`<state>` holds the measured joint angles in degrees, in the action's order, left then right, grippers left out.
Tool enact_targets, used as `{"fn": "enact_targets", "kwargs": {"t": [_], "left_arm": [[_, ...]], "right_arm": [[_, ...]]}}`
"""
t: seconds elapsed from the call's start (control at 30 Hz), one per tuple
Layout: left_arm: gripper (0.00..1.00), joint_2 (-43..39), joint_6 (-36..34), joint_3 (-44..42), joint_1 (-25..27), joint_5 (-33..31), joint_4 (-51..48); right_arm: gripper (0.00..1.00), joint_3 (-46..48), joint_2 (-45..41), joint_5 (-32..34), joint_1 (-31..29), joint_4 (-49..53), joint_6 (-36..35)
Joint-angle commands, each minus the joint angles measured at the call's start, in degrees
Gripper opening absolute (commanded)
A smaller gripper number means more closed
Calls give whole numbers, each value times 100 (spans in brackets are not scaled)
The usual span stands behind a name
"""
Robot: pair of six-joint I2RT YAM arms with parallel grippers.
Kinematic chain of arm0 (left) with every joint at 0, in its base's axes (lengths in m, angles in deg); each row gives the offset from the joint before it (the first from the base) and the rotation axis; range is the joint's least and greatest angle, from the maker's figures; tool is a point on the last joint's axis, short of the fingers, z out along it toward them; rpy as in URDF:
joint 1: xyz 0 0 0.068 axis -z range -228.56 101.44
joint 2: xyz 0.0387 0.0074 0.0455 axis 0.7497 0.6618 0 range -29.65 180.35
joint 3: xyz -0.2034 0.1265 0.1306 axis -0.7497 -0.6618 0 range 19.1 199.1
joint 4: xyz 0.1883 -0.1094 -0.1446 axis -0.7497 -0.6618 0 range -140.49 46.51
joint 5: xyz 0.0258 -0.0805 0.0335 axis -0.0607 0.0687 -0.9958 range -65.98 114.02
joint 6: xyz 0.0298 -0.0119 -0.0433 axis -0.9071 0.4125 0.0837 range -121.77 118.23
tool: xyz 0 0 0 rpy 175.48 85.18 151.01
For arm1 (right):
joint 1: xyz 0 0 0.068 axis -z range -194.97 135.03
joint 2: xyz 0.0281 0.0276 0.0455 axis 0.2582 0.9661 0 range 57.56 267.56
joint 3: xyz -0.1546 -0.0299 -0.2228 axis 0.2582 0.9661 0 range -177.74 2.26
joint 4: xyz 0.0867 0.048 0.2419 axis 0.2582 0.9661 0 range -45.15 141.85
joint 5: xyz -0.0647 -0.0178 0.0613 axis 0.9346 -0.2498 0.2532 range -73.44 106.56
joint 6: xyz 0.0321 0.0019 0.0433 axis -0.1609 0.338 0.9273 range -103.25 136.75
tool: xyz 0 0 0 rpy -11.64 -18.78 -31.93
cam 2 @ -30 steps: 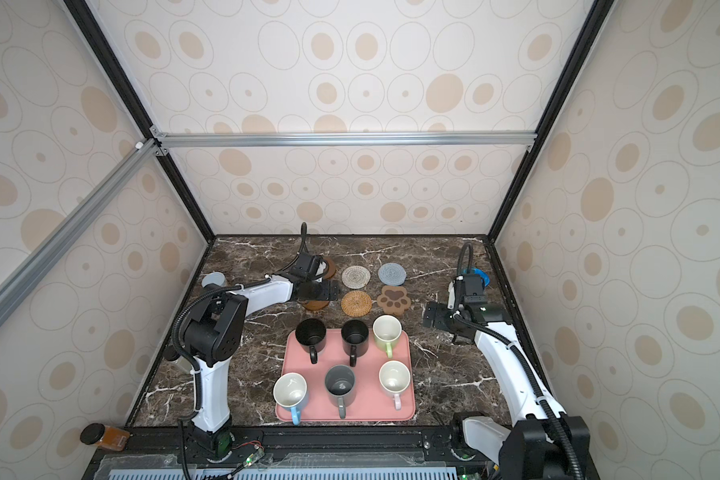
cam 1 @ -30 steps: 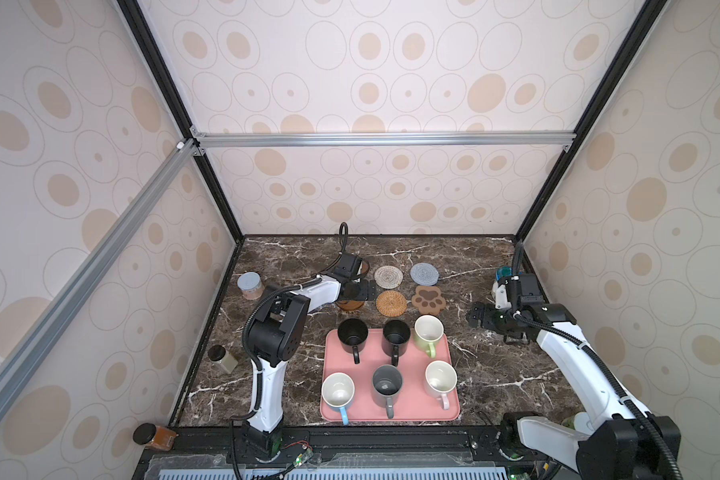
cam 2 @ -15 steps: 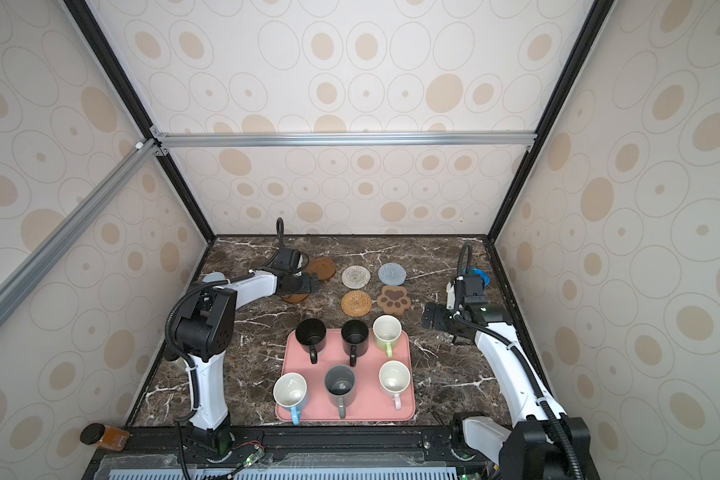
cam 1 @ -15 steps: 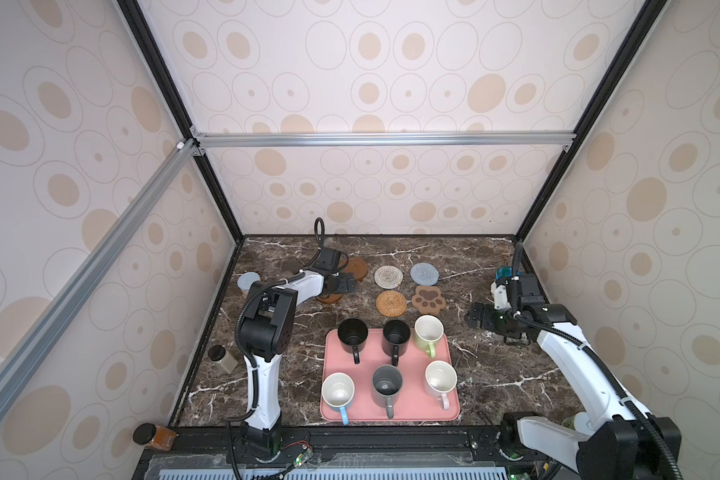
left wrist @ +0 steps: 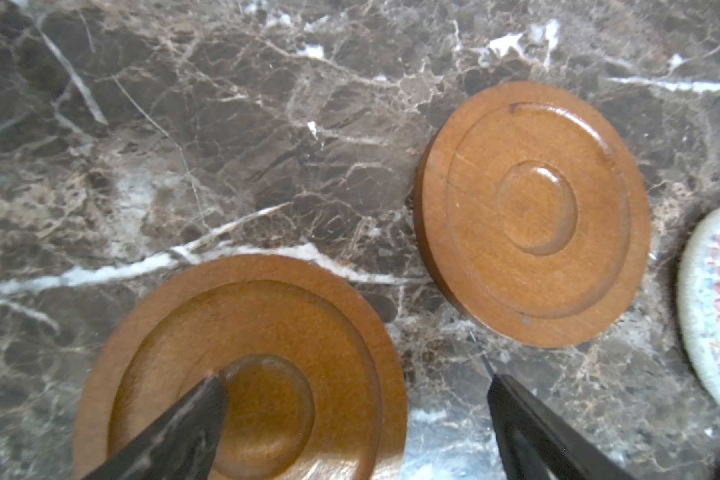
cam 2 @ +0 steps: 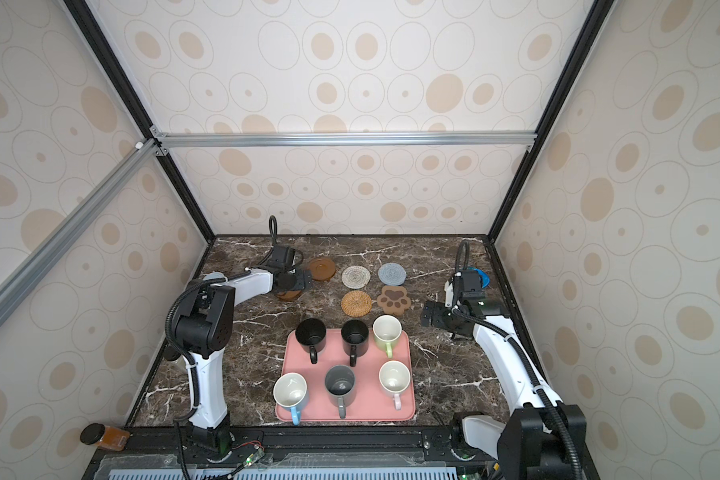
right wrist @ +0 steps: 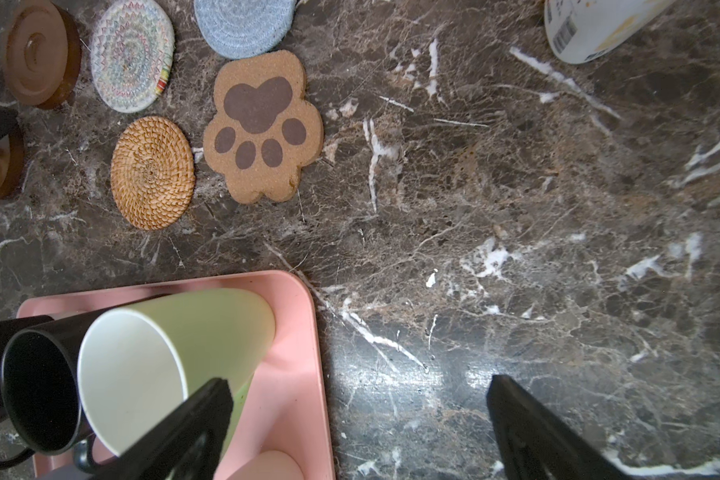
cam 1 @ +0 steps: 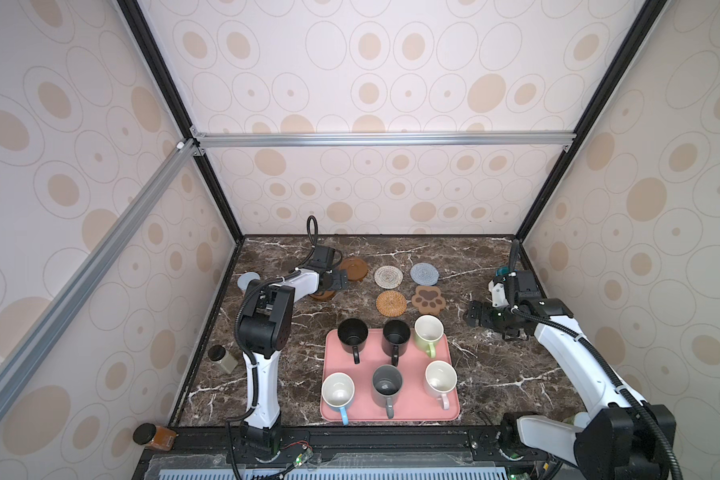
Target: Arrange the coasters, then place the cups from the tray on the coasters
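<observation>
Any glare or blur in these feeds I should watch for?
Right wrist view: a bright glare patch on the marble table beside the tray, and the light green mug looks stretched by the lens. Left wrist view: the closer wooden coaster is soft, the farther wooden coaster sharper. Both top views: evenly lit, sharp.

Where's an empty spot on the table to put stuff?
Bare marble lies between the tray and the right arm, and between the tray and the left arm. Crowded: the coasters behind the tray, and the tray itself, full of cups.
</observation>
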<state>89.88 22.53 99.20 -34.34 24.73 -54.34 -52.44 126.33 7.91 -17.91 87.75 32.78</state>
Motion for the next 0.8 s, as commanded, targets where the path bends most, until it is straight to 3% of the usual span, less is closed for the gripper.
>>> {"fn": "enact_targets", "kwargs": {"t": [0.0, 0.37, 0.77], "left_arm": [[100, 67, 84, -409, -263, -281, -619], [100, 53, -27, -268, -306, -235, -634], [100, -427, -133, 611, -230, 6, -965]], "right_arm": [[100, -210, 82, -58, 4, 156, 25], [100, -211, 13, -19, -1, 175, 19], [100, -355, -146, 153, 3, 237, -34]]}}
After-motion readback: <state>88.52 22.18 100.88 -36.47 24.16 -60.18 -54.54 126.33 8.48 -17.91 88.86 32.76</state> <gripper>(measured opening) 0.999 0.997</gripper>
